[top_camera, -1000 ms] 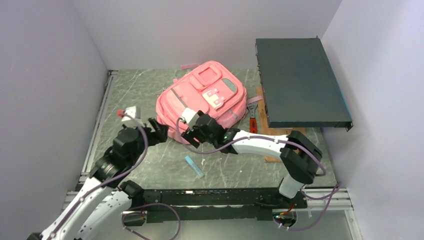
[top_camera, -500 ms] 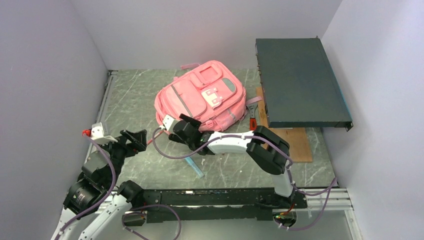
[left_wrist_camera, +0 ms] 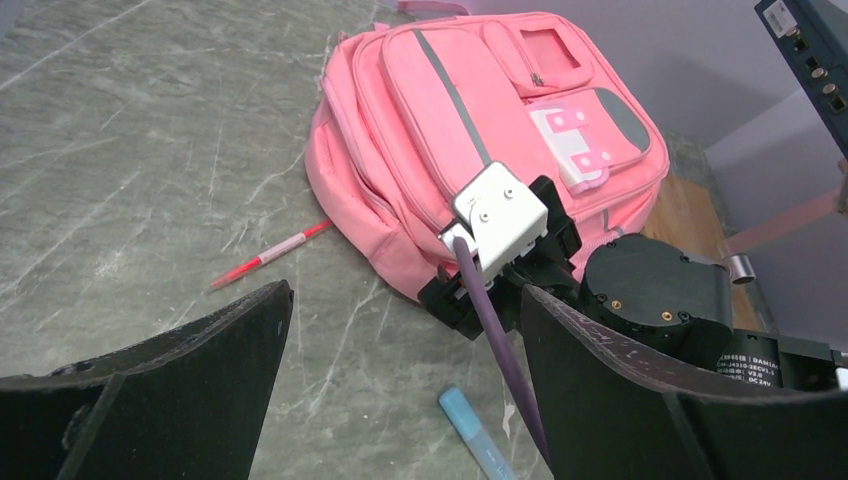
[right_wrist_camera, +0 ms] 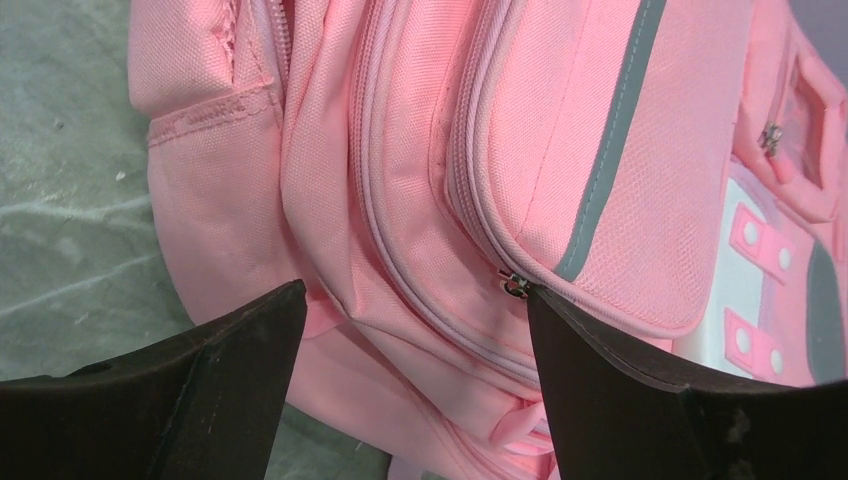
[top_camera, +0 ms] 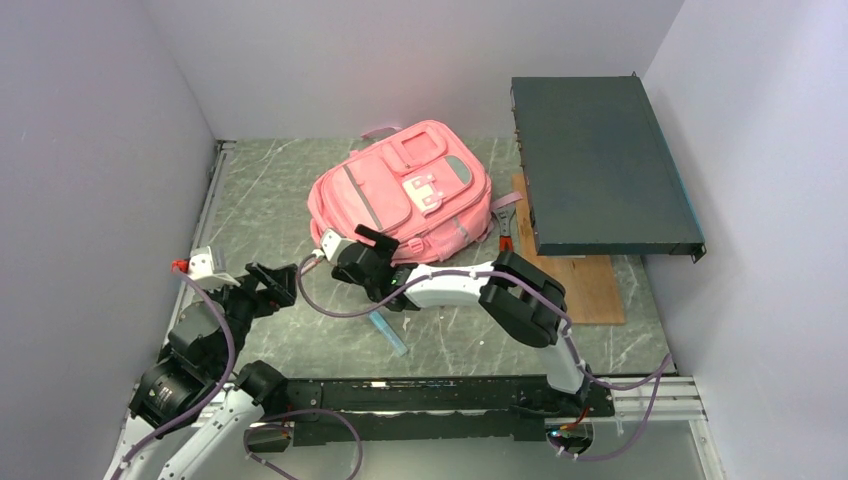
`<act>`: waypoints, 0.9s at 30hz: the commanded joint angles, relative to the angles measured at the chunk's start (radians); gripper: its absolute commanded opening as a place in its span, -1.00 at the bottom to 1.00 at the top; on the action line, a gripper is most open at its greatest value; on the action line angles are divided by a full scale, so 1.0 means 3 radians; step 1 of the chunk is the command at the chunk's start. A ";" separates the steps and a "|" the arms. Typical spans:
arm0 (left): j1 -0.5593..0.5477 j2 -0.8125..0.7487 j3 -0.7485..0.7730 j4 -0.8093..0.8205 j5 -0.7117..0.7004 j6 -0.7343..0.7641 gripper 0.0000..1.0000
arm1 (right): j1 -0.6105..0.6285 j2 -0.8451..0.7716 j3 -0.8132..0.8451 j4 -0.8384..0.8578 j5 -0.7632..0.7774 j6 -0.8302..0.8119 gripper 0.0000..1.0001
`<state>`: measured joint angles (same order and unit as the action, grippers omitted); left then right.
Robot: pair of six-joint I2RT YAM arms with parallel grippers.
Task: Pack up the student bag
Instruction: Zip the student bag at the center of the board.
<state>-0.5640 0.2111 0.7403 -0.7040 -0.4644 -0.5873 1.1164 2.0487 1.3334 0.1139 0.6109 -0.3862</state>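
Pink backpack [top_camera: 405, 195] flat on table [top_camera: 265, 190].
R gripper [right_wrist_camera: 415, 300] wide open, empty, at its near edge; L gripper [left_wrist_camera: 405, 295] wide open, empty, apart; red pen [left_wrist_camera: 270, 255] beside.

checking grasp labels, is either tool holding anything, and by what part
Nothing is held: left tool and right tool are both open, the right one facing the student bag.

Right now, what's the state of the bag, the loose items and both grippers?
student bag: lying front up, visible zips shut.
red pen: loose on the table beside the bag.
blue marker: loose on the table.
left gripper: open, empty.
right gripper: open, empty, over the bag's near side.
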 commanded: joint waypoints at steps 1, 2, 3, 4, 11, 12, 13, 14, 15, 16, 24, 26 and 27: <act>0.0016 0.0049 0.0018 0.0084 0.0070 -0.0002 0.78 | -0.0030 0.0182 0.0296 0.0179 0.0232 -0.0210 0.70; 0.0014 0.0061 0.0037 0.0075 0.0067 -0.0001 0.78 | -0.0034 0.0236 0.0333 0.0226 0.0310 -0.0271 0.71; 0.0014 0.0074 0.0051 0.0061 0.0063 0.0002 0.78 | -0.0035 0.0272 0.0373 0.0237 0.0367 -0.0320 0.78; 0.0014 0.0082 0.0060 0.0053 0.0062 0.0001 0.77 | -0.0036 0.0292 0.0402 0.0211 0.0356 -0.0356 0.82; 0.0015 0.0074 0.0041 0.0053 0.0070 -0.0062 0.75 | -0.0152 0.0270 0.0450 0.0241 0.0184 -0.0204 0.77; 0.0016 0.0076 0.0035 0.0058 0.0072 -0.0077 0.74 | -0.0171 0.0309 0.0458 0.0376 0.0411 -0.0239 0.61; 0.0014 0.0079 0.0029 0.0067 0.0082 -0.0089 0.74 | -0.0197 0.0326 0.0444 0.0491 0.0545 -0.0279 0.28; 0.0014 0.0086 0.0024 0.0079 0.0095 -0.0092 0.73 | -0.0213 0.0321 0.0419 0.0609 0.0645 -0.0305 -0.03; 0.0014 0.0091 0.0023 0.0088 0.0105 -0.0093 0.73 | -0.0225 0.0276 0.0375 0.0689 0.0687 -0.0313 -0.15; 0.0014 0.0105 0.0027 0.0084 0.0113 -0.0090 0.73 | -0.0235 0.0199 0.0329 0.0704 0.0659 -0.0288 -0.20; 0.0014 0.0234 -0.0200 0.0259 0.0175 -0.0083 0.78 | -0.0571 -0.0608 0.0185 -0.0262 -0.0745 0.0717 -1.00; 0.0014 0.0331 -0.0315 0.0424 0.0317 -0.0070 0.83 | -0.0733 -0.0777 0.0092 -0.0338 -0.1211 0.0959 -1.00; 0.0015 0.0408 -0.0355 0.0500 0.0428 -0.0064 0.85 | -0.0826 -0.0853 0.0019 -0.0309 -0.1434 0.1094 -1.00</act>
<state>-0.5640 0.2672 0.6834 -0.6586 -0.4271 -0.6060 0.9874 1.9457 1.3766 0.0578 0.4038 -0.2481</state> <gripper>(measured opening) 0.904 0.011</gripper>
